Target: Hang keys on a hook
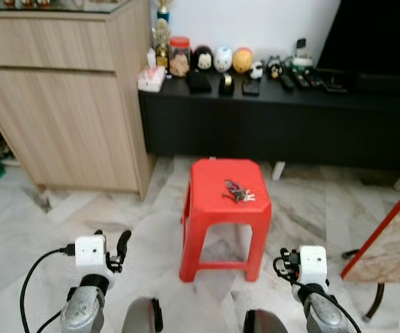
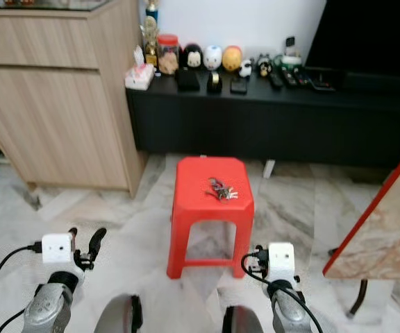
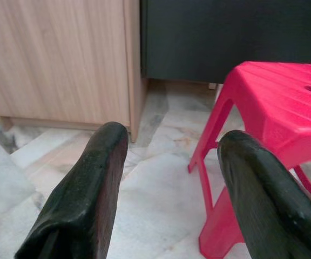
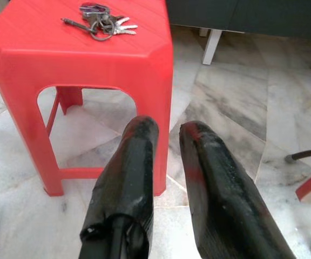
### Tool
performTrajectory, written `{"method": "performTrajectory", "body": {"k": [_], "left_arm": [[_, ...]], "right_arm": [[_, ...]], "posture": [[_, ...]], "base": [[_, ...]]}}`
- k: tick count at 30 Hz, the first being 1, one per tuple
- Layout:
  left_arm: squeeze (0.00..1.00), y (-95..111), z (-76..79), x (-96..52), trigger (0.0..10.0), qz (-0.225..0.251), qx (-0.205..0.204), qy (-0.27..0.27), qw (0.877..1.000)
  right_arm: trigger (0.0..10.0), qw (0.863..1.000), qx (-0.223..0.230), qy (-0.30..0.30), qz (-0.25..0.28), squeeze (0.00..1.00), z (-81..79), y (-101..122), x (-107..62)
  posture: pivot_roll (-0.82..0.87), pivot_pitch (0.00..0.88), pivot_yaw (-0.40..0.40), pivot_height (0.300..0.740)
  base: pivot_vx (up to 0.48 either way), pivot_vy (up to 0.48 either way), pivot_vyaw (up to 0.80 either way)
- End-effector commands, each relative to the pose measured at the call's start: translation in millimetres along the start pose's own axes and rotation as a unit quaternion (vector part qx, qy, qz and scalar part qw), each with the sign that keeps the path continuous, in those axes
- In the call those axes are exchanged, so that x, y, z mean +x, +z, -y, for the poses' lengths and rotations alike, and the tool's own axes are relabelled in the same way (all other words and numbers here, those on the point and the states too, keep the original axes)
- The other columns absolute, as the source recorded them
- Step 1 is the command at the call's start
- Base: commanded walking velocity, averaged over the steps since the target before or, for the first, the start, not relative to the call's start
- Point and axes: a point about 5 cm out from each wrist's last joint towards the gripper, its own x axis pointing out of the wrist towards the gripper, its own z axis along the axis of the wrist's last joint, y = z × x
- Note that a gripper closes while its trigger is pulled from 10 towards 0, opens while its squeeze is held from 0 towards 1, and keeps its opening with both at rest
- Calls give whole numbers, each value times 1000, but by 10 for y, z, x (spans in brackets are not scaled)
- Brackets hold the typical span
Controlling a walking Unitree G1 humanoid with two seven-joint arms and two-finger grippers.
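Observation:
A bunch of keys (image 1: 238,192) lies on top of a red plastic stool (image 1: 217,208) that stands on the marble floor in front of me. Both arms are held low, short of the stool. My left gripper (image 3: 169,145) is to the stool's left, open wide with nothing between its fingers (image 3: 99,178). My right gripper (image 4: 168,129) is in front of the stool's right corner, its fingers (image 4: 134,162) a narrow gap apart and empty. In the right wrist view the keys (image 4: 99,19) lie ahead of and above the fingertips.
A light wooden cabinet (image 1: 61,97) stands at the left. Behind the stool runs a low black console (image 1: 276,118) with figurines, a jar and remotes on it, and a dark TV (image 1: 380,35) above. A red-edged marble table (image 1: 394,243) juts in at the right.

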Motion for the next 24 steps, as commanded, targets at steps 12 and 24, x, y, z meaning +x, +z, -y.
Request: {"method": "performTrajectory", "body": {"k": [12,24], "left_arm": [[0,58,28,77,10000,5,-3,-7,1000],[0,60,20,88,10000,4,-1,-10,1000]], "right_arm": [[10000,1000,5,-9,7,0,36,18,0],[10000,1000,8,-8,3,0,18,-8,-7]], "posture": [[40,0,-56,586],[41,0,-51,586]], "base": [[0,0,333],[20,0,0]]}}
